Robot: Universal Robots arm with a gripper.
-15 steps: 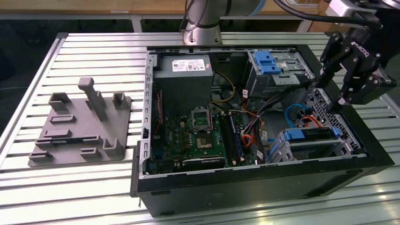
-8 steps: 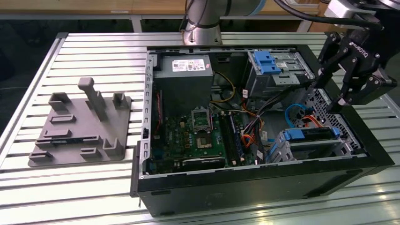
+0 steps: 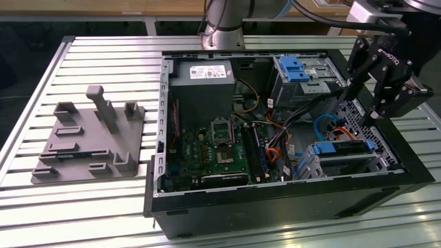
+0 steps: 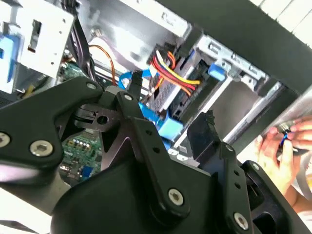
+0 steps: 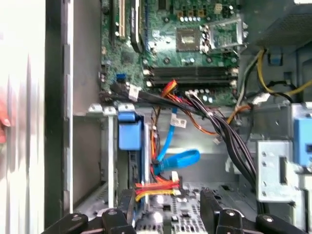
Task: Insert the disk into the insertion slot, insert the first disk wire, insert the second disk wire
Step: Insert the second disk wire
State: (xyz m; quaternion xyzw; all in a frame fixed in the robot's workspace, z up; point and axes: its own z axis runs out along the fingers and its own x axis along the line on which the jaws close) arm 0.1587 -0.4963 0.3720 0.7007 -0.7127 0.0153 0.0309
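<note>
The gripper point(image 3: 360, 107) hangs above the computer case point(image 3: 276, 199) at the exterior view's right, jaws wide apart and holding nothing. The arm above it is cut off by the frame edge. The disk point(image 3: 342, 148) sits inside the insertion slot point(image 3: 310, 164), with only its top face and blue carrier exposed. In the second wrist view the fingers point(image 4: 207, 134) cover part of the disk. Red and yellow wires point(image 4: 170, 68) reach its end, but whether they are seated cannot be told. A blue cable point(image 5: 178, 158) loops just beside it. A person's hand point(image 4: 280, 148) is cut off at the frame edge. A grey fixture point(image 3: 90, 139) lies outside the case. The power supply point(image 3: 203, 98) carries a white label point(image 3: 210, 72); its print cannot be read.
</note>
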